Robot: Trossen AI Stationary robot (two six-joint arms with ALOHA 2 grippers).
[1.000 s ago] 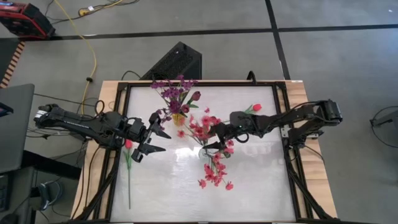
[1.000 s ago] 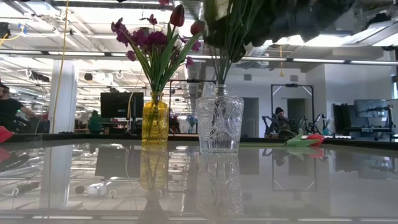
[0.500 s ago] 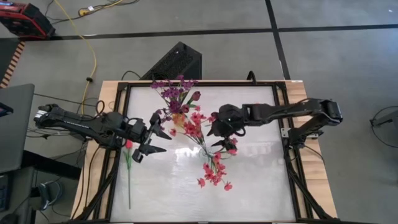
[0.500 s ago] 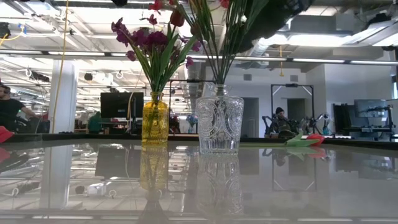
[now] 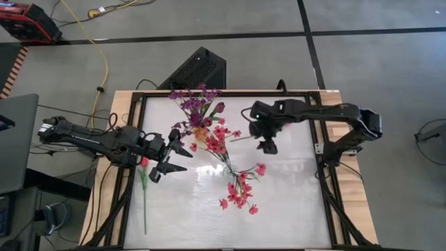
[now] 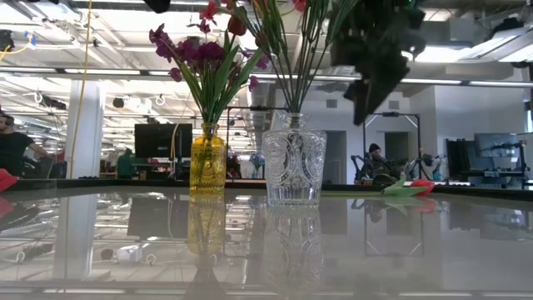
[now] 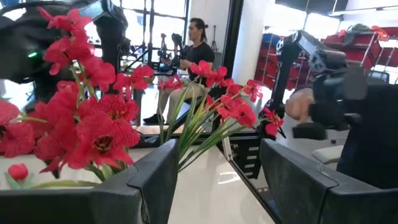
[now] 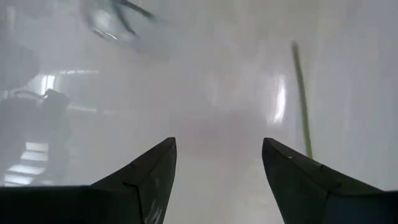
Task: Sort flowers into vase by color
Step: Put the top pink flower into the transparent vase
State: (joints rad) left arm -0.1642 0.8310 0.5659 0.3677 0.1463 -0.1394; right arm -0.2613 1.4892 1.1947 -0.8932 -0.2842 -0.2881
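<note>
Nearest the front of the shiny counter (image 5: 279, 202), a bunch of red-pink flowers (image 5: 239, 192) leans out of the clear glass vase (image 6: 293, 167). The vase stands near the middle of the counter. More red-pink flowers (image 5: 217, 136) from the same vase lean the other way.

The left tool (image 5: 175, 151) is at the left side, beside the vases. Its two fingers stand wide apart and hold nothing. In its wrist view the red-pink flowers show just past its fingers. Under that arm, one red tulip (image 5: 144, 162) lies flat near the left edge.

The right tool (image 5: 267, 146) hangs above the counter, to the right of the vases. Its fingers are wide too, and empty.

Farther back stands the yellow vase (image 6: 207, 161) with the purple flowers (image 5: 194, 102) and a dark tulip (image 5: 219, 108). Beyond the counter, a person sits in the room (image 7: 194, 56).
</note>
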